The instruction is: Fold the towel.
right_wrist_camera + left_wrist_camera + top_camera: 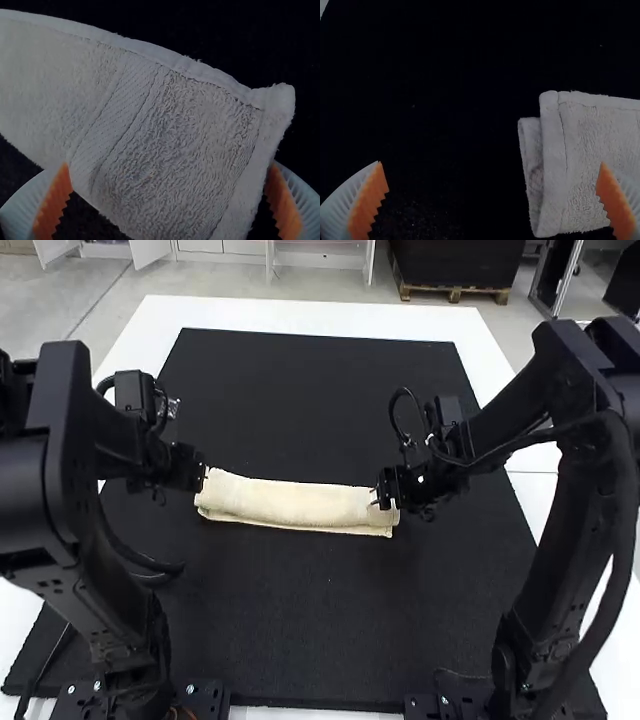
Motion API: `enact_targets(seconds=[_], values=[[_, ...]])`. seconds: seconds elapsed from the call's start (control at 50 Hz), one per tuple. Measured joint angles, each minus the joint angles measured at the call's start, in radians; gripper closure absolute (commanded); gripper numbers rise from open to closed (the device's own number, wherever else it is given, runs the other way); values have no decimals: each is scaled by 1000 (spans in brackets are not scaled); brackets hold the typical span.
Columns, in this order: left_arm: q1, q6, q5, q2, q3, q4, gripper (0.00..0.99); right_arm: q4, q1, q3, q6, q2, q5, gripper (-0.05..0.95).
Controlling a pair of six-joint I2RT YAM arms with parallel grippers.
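— How is the left gripper (491, 163)?
— Its fingers are wide apart, holding nothing, near the left end of the towel (290, 504).
— And the towel?
— It is a narrow folded strip on the black mat (330, 620); its long axis goes left to right, slightly slanted.
— The right gripper (169, 164)?
— Also wide open, around the right end, not gripping. I believe the end-to-end fold comes next: close, lift, carry leftward.

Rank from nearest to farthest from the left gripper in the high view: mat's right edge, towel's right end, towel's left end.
1. Towel's left end, close beside it
2. Towel's right end, farther rightward
3. Mat's right edge, farthest right
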Motion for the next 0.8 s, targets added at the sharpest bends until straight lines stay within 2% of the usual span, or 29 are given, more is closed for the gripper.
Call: enact_targets(seconds=[0.2, 0.26, 0.3, 0.38, 0.44, 0.66, 0.8], values=[[0, -27, 14, -43, 2, -2, 25, 35, 0, 0, 0, 50, 1, 21], [0, -34, 17, -43, 3, -7, 25, 41, 0, 1, 0, 51, 1, 84], [0, -39, 18, -43, 3, -13, 25, 44, 0, 1, 0, 52, 2, 192], [0, -51, 18, -43, 6, -17, 25, 64, 0, 1, 1, 65, 13, 570], [0, -58, 19, -43, 11, -19, 25, 76, -3, 8, -1, 86, 44, 918], [0, -79, 21, -45, 51, -42, 25, 81, -11, 27, -18, 117, 49, 923], [0, -85, 22, -65, 69, -55, 25, 34, -12, 50, -33, 117, 49, 921]])
